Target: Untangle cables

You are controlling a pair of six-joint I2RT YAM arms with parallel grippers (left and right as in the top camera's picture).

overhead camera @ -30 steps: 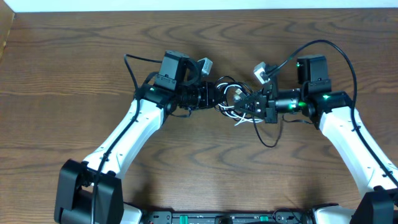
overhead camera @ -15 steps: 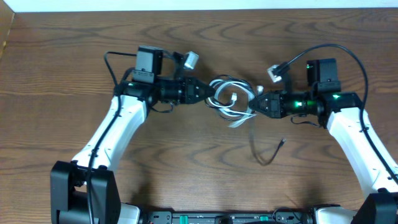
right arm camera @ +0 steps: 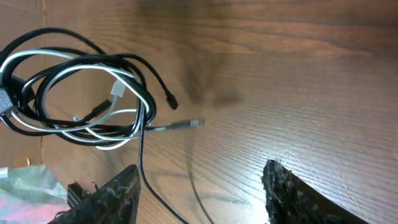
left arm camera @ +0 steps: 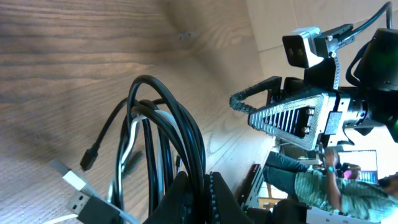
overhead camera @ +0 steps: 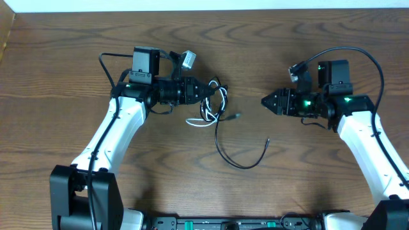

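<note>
Bunching at the left claw point(overhead camera: 206, 91), both cables point(overhead camera: 216, 108) seem gripped there.

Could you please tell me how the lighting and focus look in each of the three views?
Overhead: evenly lit and sharp, cables clear. Left wrist: near plug blurred, top right washed out. Right wrist: glare on the table, its own fingers dark and soft.

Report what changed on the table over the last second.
The right gripper let go of the cables and drew back to the right, jaws open and empty. The left gripper pulled the bundle left, and a black tail now trails loose. Unchanged: left grip shut on the cables, white and black still looped together.
</note>
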